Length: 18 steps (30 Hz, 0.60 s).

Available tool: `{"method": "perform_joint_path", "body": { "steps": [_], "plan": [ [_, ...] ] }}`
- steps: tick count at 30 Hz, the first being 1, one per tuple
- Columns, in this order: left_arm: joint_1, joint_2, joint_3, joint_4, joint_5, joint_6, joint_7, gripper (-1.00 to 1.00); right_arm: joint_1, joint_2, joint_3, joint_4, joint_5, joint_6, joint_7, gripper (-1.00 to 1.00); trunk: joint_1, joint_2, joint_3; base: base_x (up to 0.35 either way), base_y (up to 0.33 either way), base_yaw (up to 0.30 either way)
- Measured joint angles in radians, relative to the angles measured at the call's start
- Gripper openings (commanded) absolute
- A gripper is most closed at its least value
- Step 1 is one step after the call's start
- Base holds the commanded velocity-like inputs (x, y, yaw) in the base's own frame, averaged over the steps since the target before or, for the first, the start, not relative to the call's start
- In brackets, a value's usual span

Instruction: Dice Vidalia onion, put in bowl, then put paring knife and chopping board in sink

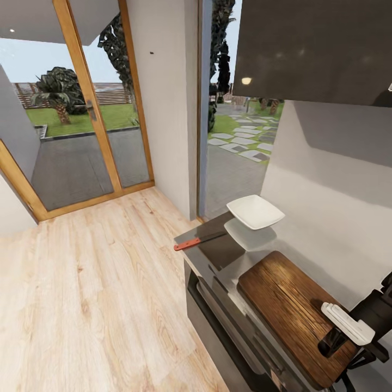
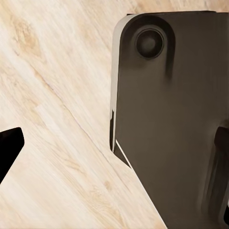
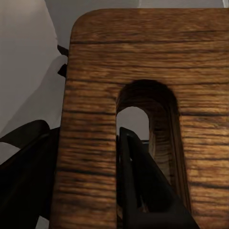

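Note:
The brown wooden chopping board (image 1: 288,305) is held up above the grey countertop (image 1: 218,253). My right gripper (image 1: 335,340) is at the board's near end. In the right wrist view one finger (image 3: 131,176) goes through the board's slot-shaped handle hole and the other finger (image 3: 26,162) sits outside the board's edge, so the gripper (image 3: 78,129) is shut on the strip of the board (image 3: 143,47) between them. Farther along the countertop lie the red-handled paring knife (image 1: 198,240) and the white bowl (image 1: 255,211). My left gripper (image 2: 114,162) hangs open over the floor. The onion and the sink are out of view.
A dark wall cabinet (image 1: 316,49) hangs above the countertop, and dark drawers (image 1: 218,321) run below its front edge. Light wood floor (image 1: 92,294) spreads to the left up to a wood-framed glass door (image 1: 90,109). My own dark base (image 2: 167,119) is beneath the left gripper.

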Motion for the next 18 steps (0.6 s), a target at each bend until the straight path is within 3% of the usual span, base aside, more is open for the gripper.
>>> {"method": "perform_joint_path", "body": {
  "steps": [2, 3, 18],
  "plan": [
    [0.000, 0.000, 0.000, 0.000, 0.000, 0.000, 0.000, 1.00, 0.000, 0.000, 0.000, 0.000, 0.000, 0.000, 0.000, -1.00, 0.000, 0.000, 0.000, 0.000, 0.000, 0.000],
    [0.000, 0.000, 0.000, 0.000, 0.000, 0.000, 0.000, 1.00, 0.000, 0.000, 0.000, 0.000, 0.000, 0.000, 0.000, 1.00, 0.000, 0.000, 0.000, 0.000, 0.000, 0.000],
    [0.000, 0.000, 0.000, 0.000, 0.000, 0.000, 0.000, 1.00, 0.000, 0.000, -0.001, 0.000, 0.000, 0.001, 0.000, 1.00, 0.000, 0.000, 0.000, 0.000, 0.000, 0.000]
  ]
}}
